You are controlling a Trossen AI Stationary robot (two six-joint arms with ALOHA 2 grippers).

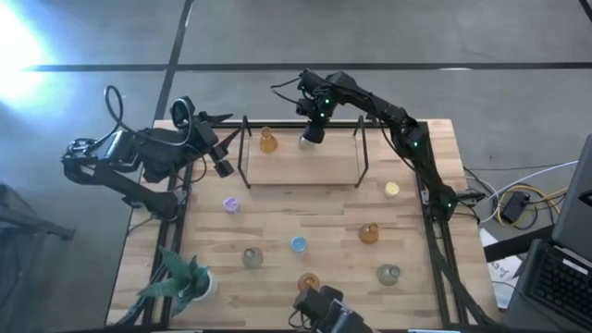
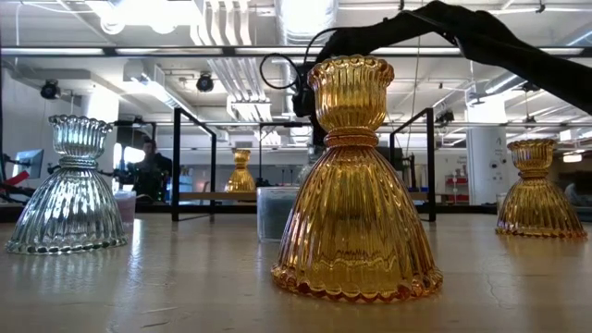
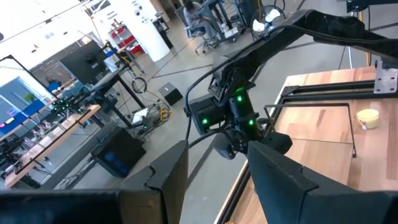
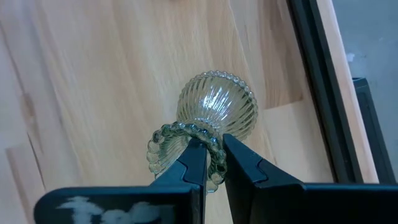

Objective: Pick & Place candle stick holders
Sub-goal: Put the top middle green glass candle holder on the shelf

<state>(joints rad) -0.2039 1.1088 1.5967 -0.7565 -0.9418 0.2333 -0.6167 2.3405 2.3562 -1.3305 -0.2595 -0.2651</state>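
My right gripper (image 1: pixel 312 137) is shut on a pale grey-green ribbed glass holder (image 4: pixel 217 102) over the far edge of the raised shelf (image 1: pixel 301 166). An amber holder (image 1: pixel 267 141) stands on the shelf beside it. My left gripper (image 1: pixel 222 168) is open and empty at the shelf's left end; its fingers also show in the left wrist view (image 3: pixel 217 149). Several more holders stand on the table: amber and grey-green, along with small purple (image 1: pixel 230 204), yellow (image 1: pixel 392 190) and blue (image 1: pixel 298 245) candles in glass cups. My right gripper pinches the holder's beaded top rim (image 4: pixel 214 144), one finger inside the cup and one outside. The fingers come from above, pointing down. The holder's bulbous base (image 4: pixel 219 99) points at the shelf board; I cannot tell whether it touches the board.
The shelf has black metal uprights (image 1: pixel 243 148) at both ends. A leafy plant in a white pot (image 1: pixel 180 277) stands at the near left corner. Another amber holder (image 1: pixel 308 282) and a grey-green one (image 1: pixel 388 274) stand near the front edge, beside a dark camera (image 1: pixel 324 313).
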